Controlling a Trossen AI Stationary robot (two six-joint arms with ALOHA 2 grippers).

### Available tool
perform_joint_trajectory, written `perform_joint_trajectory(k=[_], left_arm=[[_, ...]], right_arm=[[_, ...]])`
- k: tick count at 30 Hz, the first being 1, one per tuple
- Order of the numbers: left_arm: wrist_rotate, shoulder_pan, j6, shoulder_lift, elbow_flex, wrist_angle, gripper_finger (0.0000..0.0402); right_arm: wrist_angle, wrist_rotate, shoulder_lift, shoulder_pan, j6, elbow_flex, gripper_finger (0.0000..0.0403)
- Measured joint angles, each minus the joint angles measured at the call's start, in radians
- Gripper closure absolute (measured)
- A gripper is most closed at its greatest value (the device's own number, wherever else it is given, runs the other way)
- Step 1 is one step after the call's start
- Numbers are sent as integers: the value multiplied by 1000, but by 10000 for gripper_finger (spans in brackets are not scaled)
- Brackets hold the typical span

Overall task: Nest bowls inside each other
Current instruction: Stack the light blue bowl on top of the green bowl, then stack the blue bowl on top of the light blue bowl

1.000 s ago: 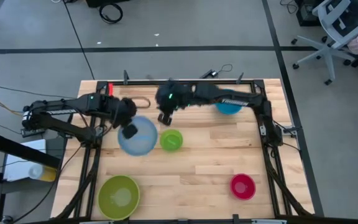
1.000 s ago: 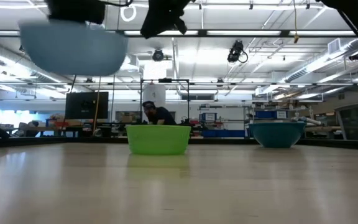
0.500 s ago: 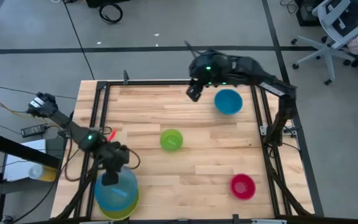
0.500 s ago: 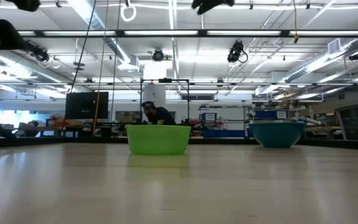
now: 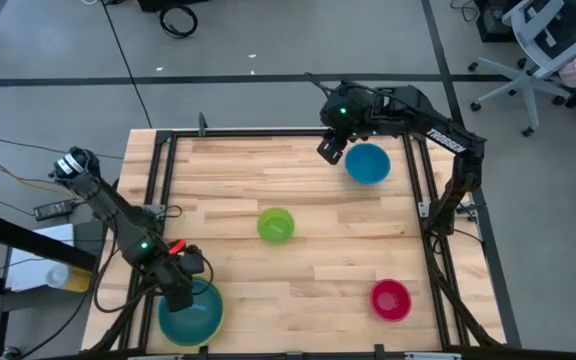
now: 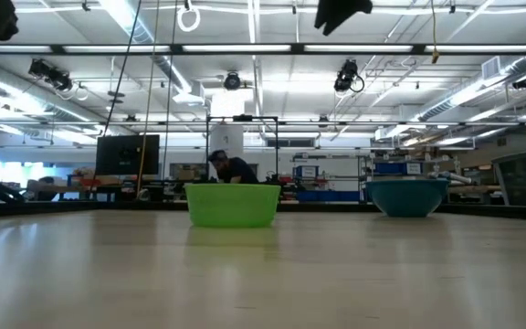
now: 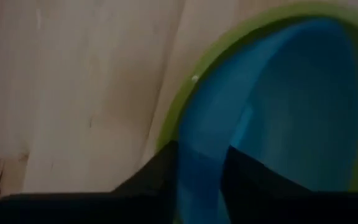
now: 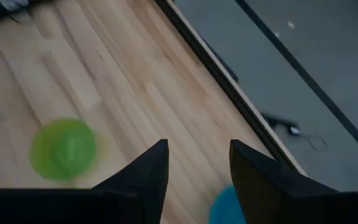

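Inside the lime-green bowl [image 5: 206, 335] now, light blue bowl [image 5: 190, 318], left tool [image 5: 178, 297] seemingly loosened astride its rim; right tool [image 5: 330, 150] empty, open.

From overhead I get an evenly lit tabletop [image 5: 308, 250] with soft shadows. At table height, ceiling strip lights [image 6: 245, 47] glare bright and the near wood smears out of focus. My left wrist feed is dim and blurred; the right wrist's is motion-soft.
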Motion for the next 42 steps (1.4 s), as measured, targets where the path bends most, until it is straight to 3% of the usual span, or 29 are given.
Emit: perform_joint_trajectory(k=[4,9,17,21,26,34,37,42], left_arm=[[-8,30,-4,-1,41,-39,216],[-8,91,27,-1,126,-109,162],[-135,217,226,-1,248,-239,144],[-138,341,310,-1,267,-237,144],[-139,504,362,-1,270,-218,144],[-138,730,363,-1,270,-203,144],[-137,809,353,-1,270,-153,144],[-137,923,352,-1,270,-25,144]], right_arm=[[-36,27,-24,-9,10,-100,224],[33,39,-111,-70,53,-388,223],[335,-164,-199,-232,69,-906,225],[431,-174,-174,-262,61,-1057,225],[571,-203,-170,-267,62,-1166,226],[635,-200,-124,-267,60,-1199,242],[642,-196,-98,-266,56,-1200,279],[635,-141,-98,-235,33,-1196,380]])
